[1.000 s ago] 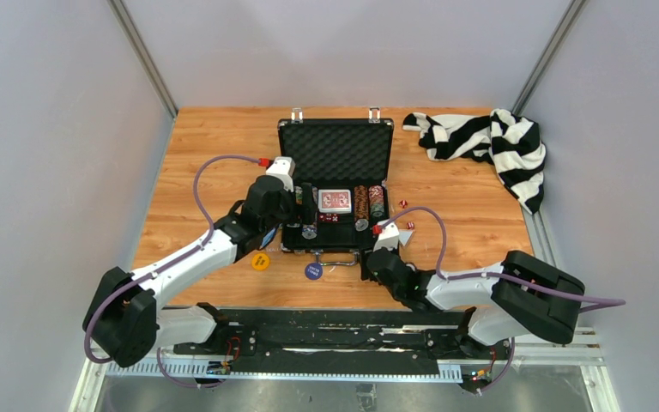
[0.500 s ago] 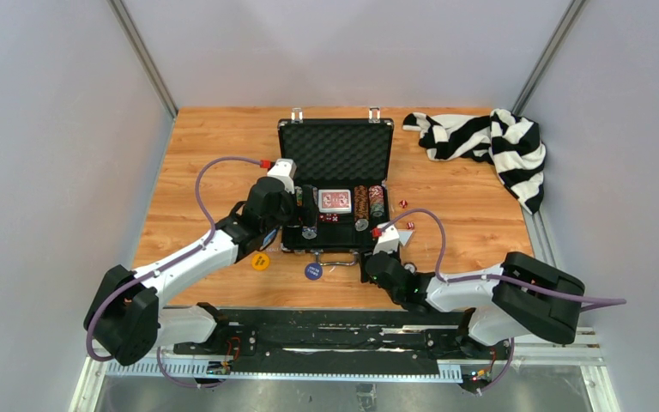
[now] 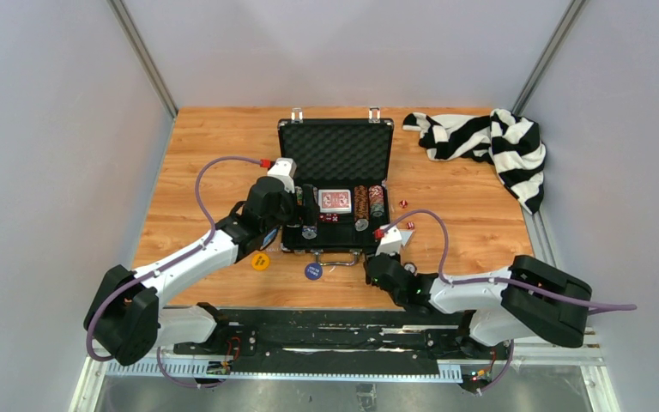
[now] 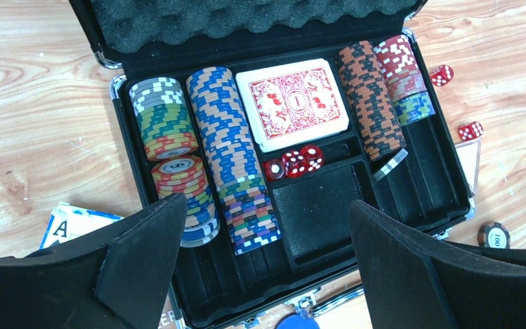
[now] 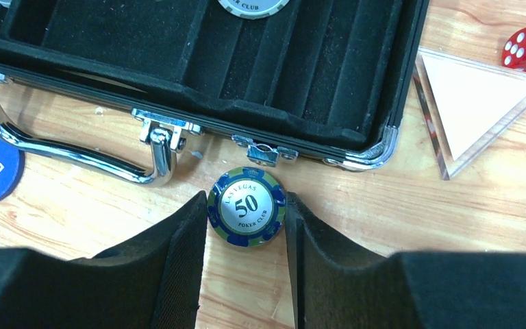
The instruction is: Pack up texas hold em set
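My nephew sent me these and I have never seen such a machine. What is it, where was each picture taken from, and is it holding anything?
A robot's left arm and right arm stand at a table. The wide picture comes from a camera above; the other two from cameras on the wrists, showing black fingers. An open briefcase holds poker chips, a card deck and red dice; a striped cloth lies nearby. The left gripper hangs open over the case, empty. The right gripper pinches a 50 chip lying on the table just outside the case.
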You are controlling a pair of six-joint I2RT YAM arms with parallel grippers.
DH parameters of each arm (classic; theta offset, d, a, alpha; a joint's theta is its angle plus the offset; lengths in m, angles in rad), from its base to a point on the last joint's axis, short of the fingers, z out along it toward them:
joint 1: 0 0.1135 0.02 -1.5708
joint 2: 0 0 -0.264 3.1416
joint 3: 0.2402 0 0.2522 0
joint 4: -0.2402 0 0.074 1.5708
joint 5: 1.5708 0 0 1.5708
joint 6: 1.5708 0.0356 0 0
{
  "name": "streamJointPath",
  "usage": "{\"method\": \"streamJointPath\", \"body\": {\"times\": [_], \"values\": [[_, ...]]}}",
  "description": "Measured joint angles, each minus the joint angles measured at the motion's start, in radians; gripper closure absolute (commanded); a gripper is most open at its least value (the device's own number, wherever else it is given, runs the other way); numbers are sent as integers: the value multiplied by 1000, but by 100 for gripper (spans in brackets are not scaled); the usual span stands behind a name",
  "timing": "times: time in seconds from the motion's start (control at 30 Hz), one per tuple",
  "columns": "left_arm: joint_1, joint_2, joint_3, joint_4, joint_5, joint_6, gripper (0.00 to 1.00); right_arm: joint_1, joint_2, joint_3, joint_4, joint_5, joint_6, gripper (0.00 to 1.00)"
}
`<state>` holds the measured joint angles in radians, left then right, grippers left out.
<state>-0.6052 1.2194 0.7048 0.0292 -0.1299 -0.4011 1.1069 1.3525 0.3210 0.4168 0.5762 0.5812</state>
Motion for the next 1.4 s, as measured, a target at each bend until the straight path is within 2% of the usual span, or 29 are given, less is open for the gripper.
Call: {"method": "streamJointPath", "body": {"times": [0.37, 0.57, 0.93, 1.07, 1.23, 1.4], "values": [[0, 10, 2, -7, 25, -11, 7, 5, -153, -11, -207, -39, -30, 60], [0, 51, 34, -45, 94, -34, 7, 5, -215, -11, -285, -71, -85, 59], [0, 110, 98, -51, 350, -97, 9, -5, -330, -11, -331, -124, -190, 59], [0, 151, 140, -55, 494, -113, 6, -5, -378, -11, -333, -154, -232, 59], [0, 207, 146, 53, 705, -216, 9, -5, -446, -7, -333, -185, -298, 57], [0, 255, 146, 144, 851, -310, 12, -9, -495, 12, -333, -211, -359, 57]]}}
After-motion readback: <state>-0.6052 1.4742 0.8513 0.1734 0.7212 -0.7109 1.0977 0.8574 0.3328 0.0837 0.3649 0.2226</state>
